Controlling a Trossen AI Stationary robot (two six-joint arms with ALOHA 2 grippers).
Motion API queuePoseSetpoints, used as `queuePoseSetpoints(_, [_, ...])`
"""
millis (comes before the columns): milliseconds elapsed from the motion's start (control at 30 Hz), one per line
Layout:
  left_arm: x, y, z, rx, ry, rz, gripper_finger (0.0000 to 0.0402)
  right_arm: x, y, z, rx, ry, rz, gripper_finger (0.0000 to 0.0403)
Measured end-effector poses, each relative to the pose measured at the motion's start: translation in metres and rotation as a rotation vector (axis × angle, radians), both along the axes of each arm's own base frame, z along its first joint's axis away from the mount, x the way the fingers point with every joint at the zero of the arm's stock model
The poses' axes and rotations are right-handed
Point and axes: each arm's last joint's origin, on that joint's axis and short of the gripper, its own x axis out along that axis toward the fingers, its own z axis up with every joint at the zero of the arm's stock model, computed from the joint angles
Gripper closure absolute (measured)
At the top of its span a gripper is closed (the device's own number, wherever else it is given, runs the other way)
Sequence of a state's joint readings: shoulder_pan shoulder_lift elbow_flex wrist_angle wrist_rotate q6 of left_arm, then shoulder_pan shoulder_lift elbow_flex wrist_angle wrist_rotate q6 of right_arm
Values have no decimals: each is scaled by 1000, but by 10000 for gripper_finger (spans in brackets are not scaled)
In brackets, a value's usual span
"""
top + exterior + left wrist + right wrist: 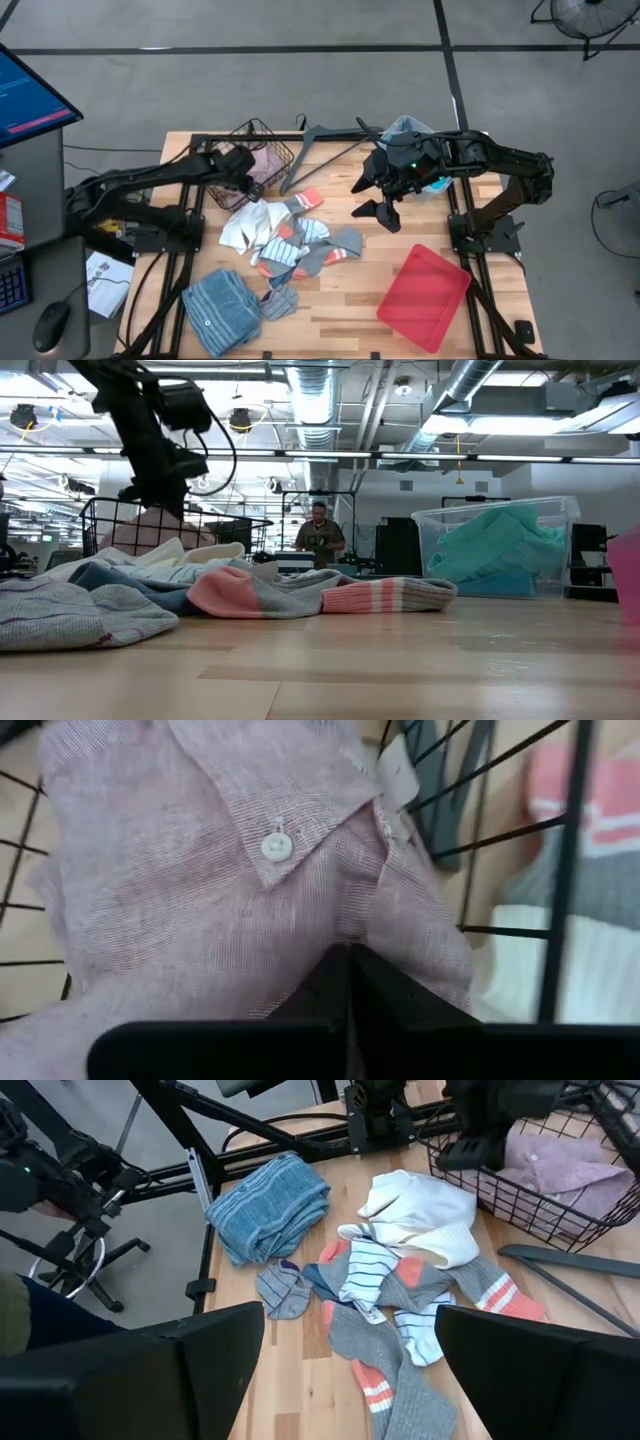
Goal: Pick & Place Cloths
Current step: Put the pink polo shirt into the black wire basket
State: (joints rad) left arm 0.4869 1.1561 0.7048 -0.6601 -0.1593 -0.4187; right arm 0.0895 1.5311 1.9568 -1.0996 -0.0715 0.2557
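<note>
A pink button shirt (200, 870) lies in the black wire basket (275, 140) at the table's far left. My left gripper (350, 955) is shut, reaching down into the basket with its tips at the shirt. A loose pile of cloths lies mid-table: a white piece (245, 225), striped socks (290, 245) and grey socks with orange bands (338, 245). A blue-grey folded cloth (220, 305) rests near the front left. My right gripper (378, 212) hangs open above the table, right of the pile, with nothing between its fingers. My left gripper's shut fingertips (335, 965) meet the pink shirt's front (350, 925), just below the buttoned collar flap, coming slanting down from above. The cloth creases around the tips. Whether a fold is caught between them I cannot tell. The shirt lies in the basket.
A dark hanger (320, 150) lies beside the basket at the far edge. A clear bin with turquoise cloth (410, 130) stands behind my right arm. A flat red tray (425, 297) lies at the near right. A person (320, 530) stands in the room beyond.
</note>
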Motion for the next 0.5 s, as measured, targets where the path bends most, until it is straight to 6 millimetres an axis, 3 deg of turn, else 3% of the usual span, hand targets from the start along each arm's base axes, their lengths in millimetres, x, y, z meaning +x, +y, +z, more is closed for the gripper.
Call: queuePoseSetpoints(500, [-2,27,-25,-103,89,77,401,0,-1,0,-16,-2,-13,112])
